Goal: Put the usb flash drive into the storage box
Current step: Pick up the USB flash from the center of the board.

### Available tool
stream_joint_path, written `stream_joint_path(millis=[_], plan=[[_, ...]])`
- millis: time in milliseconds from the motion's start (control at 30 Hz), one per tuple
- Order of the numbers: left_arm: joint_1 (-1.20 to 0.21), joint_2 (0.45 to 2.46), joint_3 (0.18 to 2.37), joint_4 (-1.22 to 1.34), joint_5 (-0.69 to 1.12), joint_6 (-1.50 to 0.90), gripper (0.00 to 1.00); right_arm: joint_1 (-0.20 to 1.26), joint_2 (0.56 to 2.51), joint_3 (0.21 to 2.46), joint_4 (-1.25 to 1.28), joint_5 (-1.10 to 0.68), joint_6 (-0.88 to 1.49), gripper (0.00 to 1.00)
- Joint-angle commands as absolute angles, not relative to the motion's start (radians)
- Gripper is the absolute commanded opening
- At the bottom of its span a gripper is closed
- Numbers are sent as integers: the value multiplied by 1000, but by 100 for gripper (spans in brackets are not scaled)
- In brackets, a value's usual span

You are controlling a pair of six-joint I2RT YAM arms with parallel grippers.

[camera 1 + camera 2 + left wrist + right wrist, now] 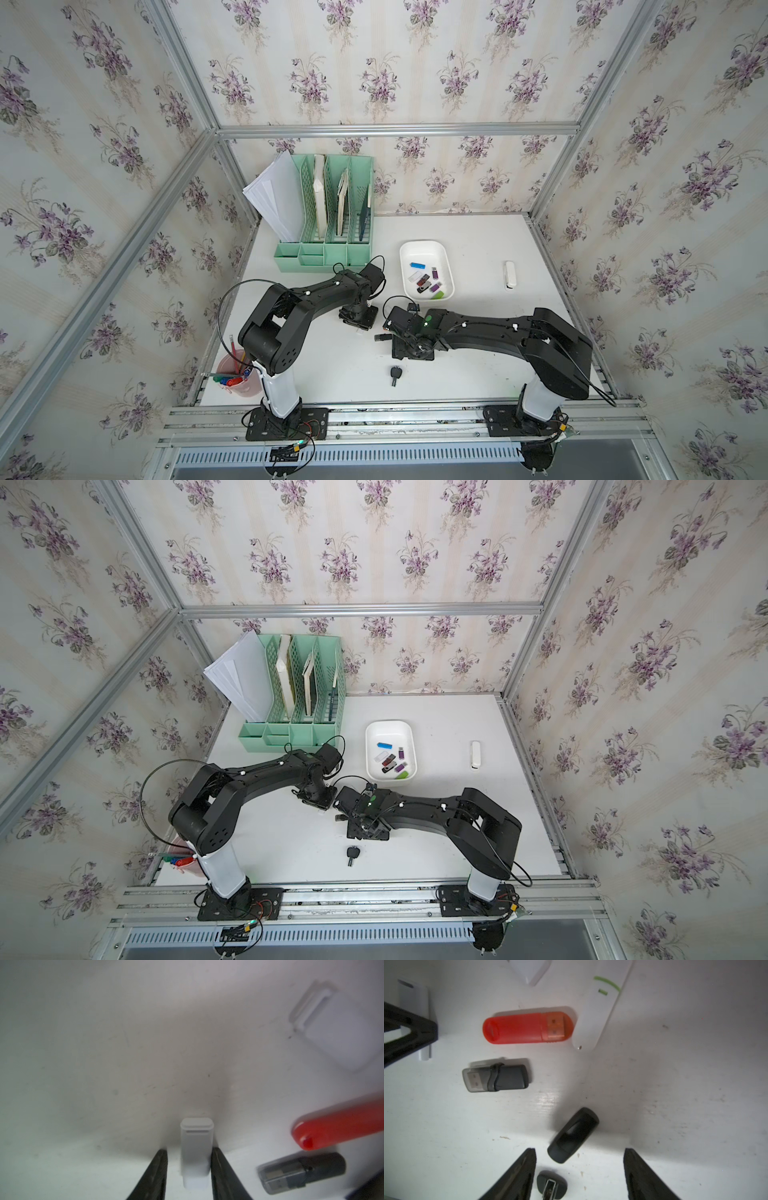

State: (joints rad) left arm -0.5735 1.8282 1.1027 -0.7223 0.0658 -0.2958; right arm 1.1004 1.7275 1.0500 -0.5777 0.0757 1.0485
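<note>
The left arm (307,297) reaches from the near left corner out to the middle of the table (478,353). It bends down at the wrist, so the left gripper (189,1149) points down at the tabletop. Its two fingers stand close on both sides of the white usb flash drive (196,1147), which lies flat on the table. One finger touches the drive. The other has a thin gap, so the drive is not pinched yet.

The right arm (490,332) comes in low from the near right. The right gripper (579,1150) is spread wide over a black flash drive (573,1135) and touches nothing.

The storage box (419,253) sits farther back and to the right, apart from both grippers. It has several small drives inside.
</note>
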Motion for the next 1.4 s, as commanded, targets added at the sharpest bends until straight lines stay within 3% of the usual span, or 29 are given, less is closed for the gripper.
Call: stream_joint_path(millis=[0,400,833,1367], plan=[[-574,1844,1076,-699,105,-304,38,1104,1741,1064,-612,127,1055,70],[-568,1838,1038,-687,107,-309,35,1121,1826,1141,-652,158,1028,66],[-566,1830,1020,-682,109,-316,32,1139,1850,1153,-675,157,1027,46],[-563,1831,997,-674,112,-328,29,1139,1839,1125,-638,143,1025,31]])
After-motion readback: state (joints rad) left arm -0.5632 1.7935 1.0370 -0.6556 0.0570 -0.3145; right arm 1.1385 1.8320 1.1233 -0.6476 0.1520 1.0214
